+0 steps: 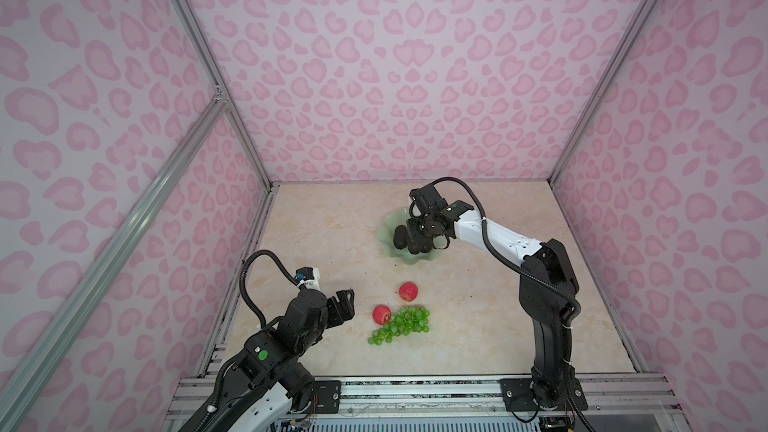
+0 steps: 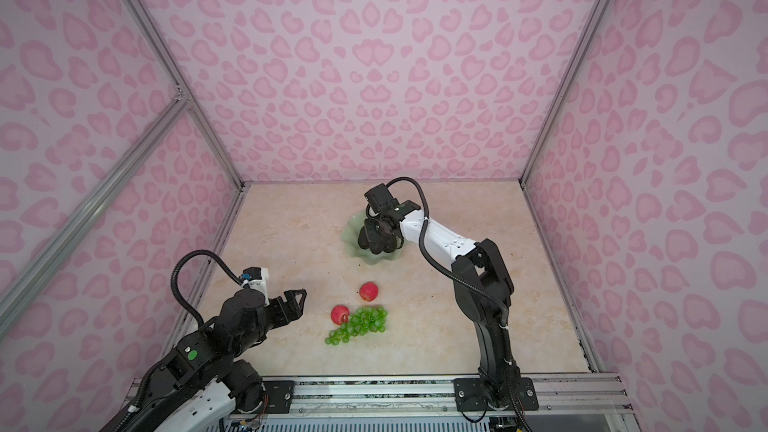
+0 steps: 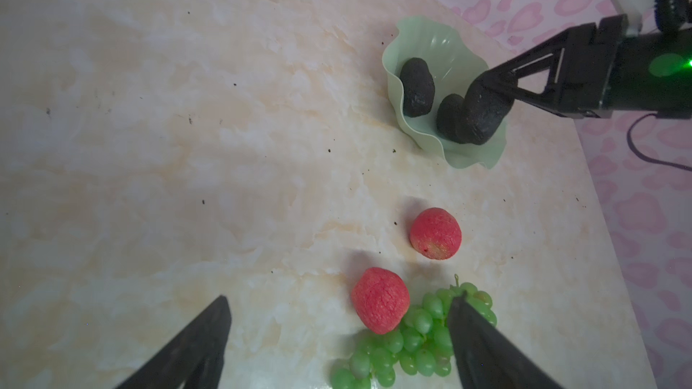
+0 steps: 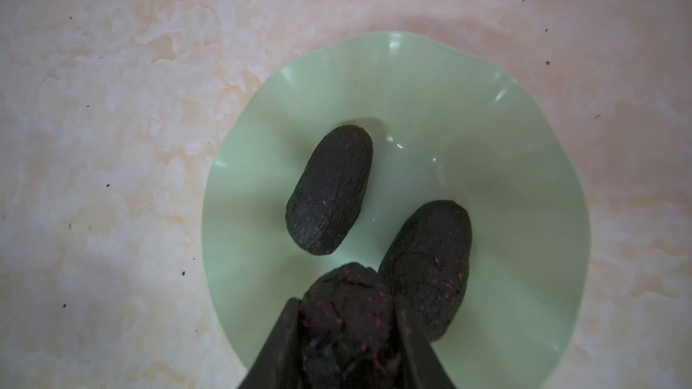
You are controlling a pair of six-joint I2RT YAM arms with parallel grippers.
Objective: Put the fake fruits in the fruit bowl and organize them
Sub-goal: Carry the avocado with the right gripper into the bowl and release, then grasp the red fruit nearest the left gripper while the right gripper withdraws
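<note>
The pale green fruit bowl (image 1: 390,224) (image 4: 486,136) stands at the back of the table. Two dark avocados (image 4: 329,188) (image 4: 427,267) lie inside it. My right gripper (image 4: 346,303) (image 1: 415,243) hangs over the bowl, shut on a third avocado (image 4: 348,316) (image 3: 486,114). Two red apples (image 1: 408,291) (image 1: 381,314) and a bunch of green grapes (image 1: 401,324) (image 3: 412,338) lie on the table nearer the front. The closer apple (image 3: 380,299) touches the grapes. My left gripper (image 1: 347,303) (image 3: 340,298) hovers open just left of that apple, holding nothing.
Pink patterned walls (image 1: 415,76) close in the table at the back and both sides. An aluminium rail (image 1: 415,392) carrying both arm bases runs along the front edge. Small dark specks dot the marble tabletop (image 1: 324,234).
</note>
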